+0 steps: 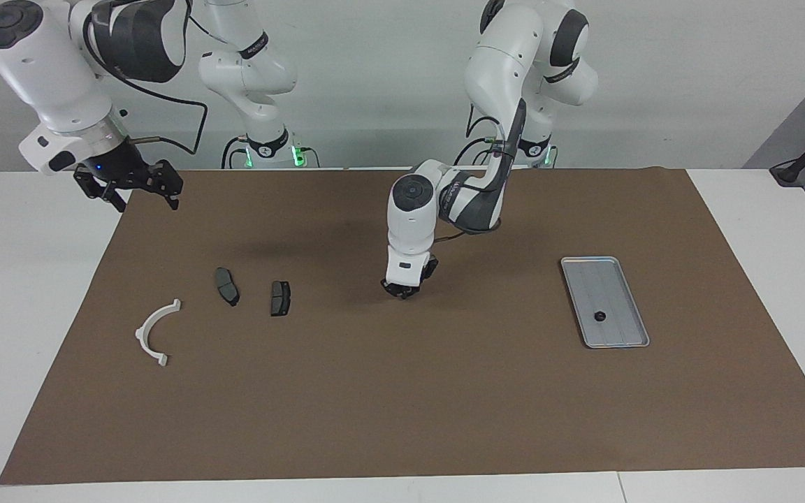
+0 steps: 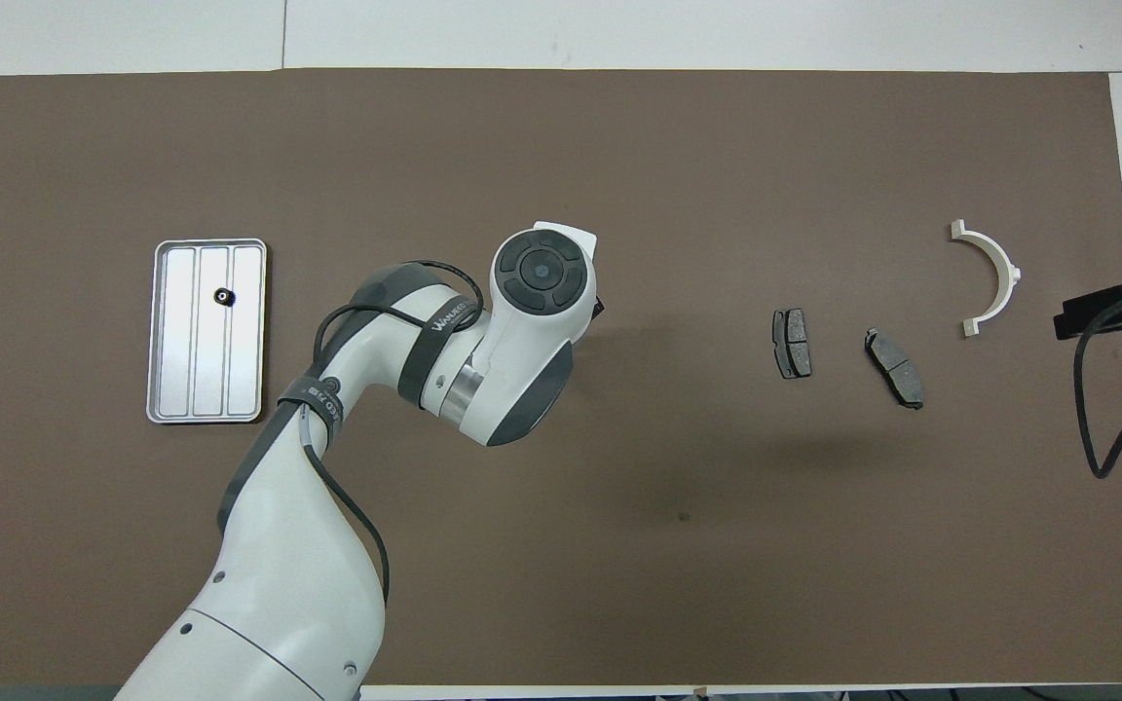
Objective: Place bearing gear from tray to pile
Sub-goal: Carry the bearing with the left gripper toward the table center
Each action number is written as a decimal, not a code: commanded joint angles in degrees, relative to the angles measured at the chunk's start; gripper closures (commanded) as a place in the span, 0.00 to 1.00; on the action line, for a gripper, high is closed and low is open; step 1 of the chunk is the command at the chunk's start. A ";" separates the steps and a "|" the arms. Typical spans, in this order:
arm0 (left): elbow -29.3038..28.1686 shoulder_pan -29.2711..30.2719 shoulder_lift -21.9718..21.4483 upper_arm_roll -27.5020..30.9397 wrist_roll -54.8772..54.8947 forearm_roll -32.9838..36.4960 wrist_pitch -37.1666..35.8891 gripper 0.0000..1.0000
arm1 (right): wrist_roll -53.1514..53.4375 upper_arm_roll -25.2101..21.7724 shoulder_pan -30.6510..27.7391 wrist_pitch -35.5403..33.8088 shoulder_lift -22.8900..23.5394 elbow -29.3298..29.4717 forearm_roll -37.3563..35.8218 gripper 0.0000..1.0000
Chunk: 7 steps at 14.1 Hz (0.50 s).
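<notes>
The silver-grey tray (image 1: 615,286) lies on the brown mat toward the left arm's end of the table. The small dark bearing gear (image 1: 599,316) sits in it, seen also in the overhead view (image 2: 223,297) in the tray (image 2: 249,350). The pile lies toward the right arm's end: a white semicircular bracket (image 1: 158,332) (image 2: 990,277) and two dark brake pads (image 1: 227,286) (image 1: 280,297). My left gripper (image 1: 402,288) points down low over the bare mat midway between tray and pile, apart from both. My right gripper (image 1: 145,201) is open, raised over the mat's edge near its base.
The brown mat (image 1: 402,405) covers most of the white table. The left arm's elbow and hand (image 2: 537,292) cover the mat's middle in the overhead view. A black cable (image 2: 1102,428) hangs from the right arm at the table's end.
</notes>
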 commanded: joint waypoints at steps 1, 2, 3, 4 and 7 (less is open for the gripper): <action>0.68 -0.68 0.37 0.87 -1.19 -0.66 1.01 1.00 | -2.52 0.47 -1.21 3.86 -1.74 -4.04 0.46 0.00; 0.59 -0.59 0.37 0.87 -1.27 -0.74 1.09 0.99 | -2.43 0.47 -1.21 3.95 -1.74 -4.04 0.46 0.00; 0.51 -0.59 0.37 0.78 -1.62 -0.74 1.36 0.96 | -2.26 0.47 -1.13 4.13 -1.74 -4.13 0.46 0.00; 0.24 -0.68 0.37 0.87 -2.67 -0.66 1.97 0.91 | -2.26 0.47 -1.12 4.31 -1.40 -4.13 0.46 0.00; -0.02 -0.68 0.37 0.96 -3.12 -0.48 2.06 0.78 | -2.00 0.47 -0.95 6.41 -0.08 -4.48 0.46 0.00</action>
